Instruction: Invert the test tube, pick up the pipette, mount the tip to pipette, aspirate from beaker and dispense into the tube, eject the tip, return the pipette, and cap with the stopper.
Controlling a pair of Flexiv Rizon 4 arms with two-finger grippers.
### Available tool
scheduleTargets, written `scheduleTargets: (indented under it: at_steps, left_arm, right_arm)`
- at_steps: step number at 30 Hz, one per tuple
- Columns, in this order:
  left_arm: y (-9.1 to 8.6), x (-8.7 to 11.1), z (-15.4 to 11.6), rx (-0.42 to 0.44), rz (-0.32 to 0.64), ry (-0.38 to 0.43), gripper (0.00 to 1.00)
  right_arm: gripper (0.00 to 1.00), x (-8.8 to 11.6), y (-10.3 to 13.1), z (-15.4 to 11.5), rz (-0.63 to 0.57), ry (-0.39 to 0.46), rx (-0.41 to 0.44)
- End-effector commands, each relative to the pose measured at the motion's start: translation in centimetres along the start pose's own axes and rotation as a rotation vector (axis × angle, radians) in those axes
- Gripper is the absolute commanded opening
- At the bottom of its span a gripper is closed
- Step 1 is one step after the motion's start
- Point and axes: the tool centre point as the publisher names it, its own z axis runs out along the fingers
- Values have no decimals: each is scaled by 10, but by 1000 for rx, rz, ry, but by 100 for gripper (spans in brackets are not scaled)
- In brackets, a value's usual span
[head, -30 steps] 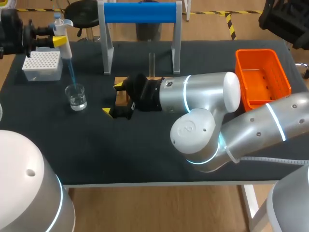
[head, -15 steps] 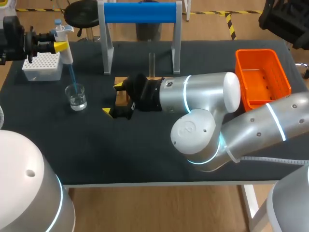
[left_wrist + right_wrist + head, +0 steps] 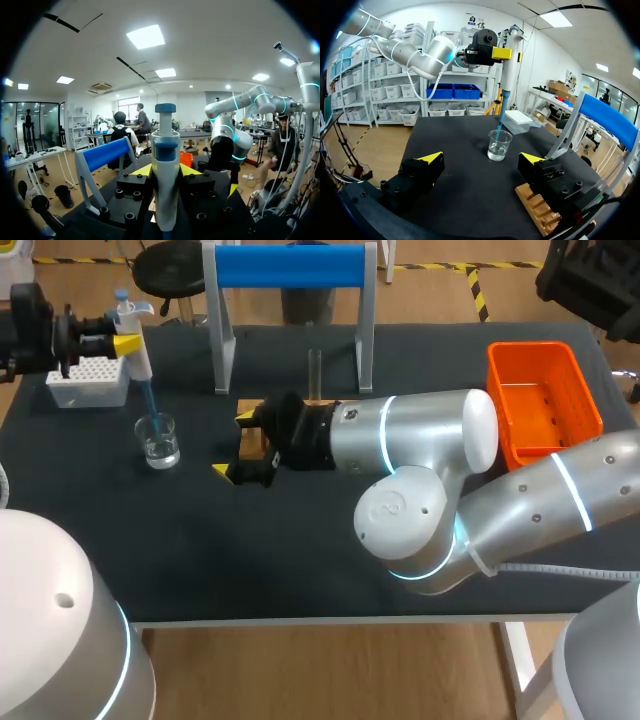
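Two yellow-tipped fingers of the right gripper (image 3: 234,444) (image 3: 481,159) stand spread wide just beside the beaker (image 3: 158,440) (image 3: 499,145), well above the table (image 3: 300,560), with nothing between them. One finger lies over a wooden rack (image 3: 252,435) (image 3: 537,210), and the right arm covers most of that rack. A thin clear test tube (image 3: 314,375) stands upright in the back of the rack, on the side away from the beaker; its foot is hidden behind the arm.

The beaker holds a little clear liquid. The pipette (image 3: 135,340) (image 3: 166,165) (image 3: 510,55) hangs upright right above the beaker, and its blue tip (image 3: 150,405) (image 3: 499,125) reaches down inside the rim. I cannot tell whether the tip's end touches the liquid.

The left gripper (image 3: 128,340) (image 3: 166,170) is clamped on the pipette's body from both sides. In the left wrist view the pipette's lower part is cut off.

The white tip box (image 3: 88,375) (image 3: 520,120) sits just behind the beaker. The blue-barred stand (image 3: 290,265) (image 3: 105,152) (image 3: 610,120) is farther back. An orange basket (image 3: 545,400) sits well apart from the beaker, across the table.
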Motion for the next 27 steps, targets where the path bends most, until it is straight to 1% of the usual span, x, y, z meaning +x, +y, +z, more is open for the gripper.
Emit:
scheduleTargets:
  at_steps: [1, 22, 27]
  left_arm:
    - [3, -1, 0, 5, 4, -3, 0]
    - [18, -7, -3, -7, 49, -3, 0]
    - [22, -9, -2, -13, 47, -3, 0]
  right_arm:
    - [100, -1, 0, 0, 0, 4, 2]
    - [100, -1, 0, 0, 0, 4, 2]
    - [100, -1, 0, 0, 0, 4, 2]
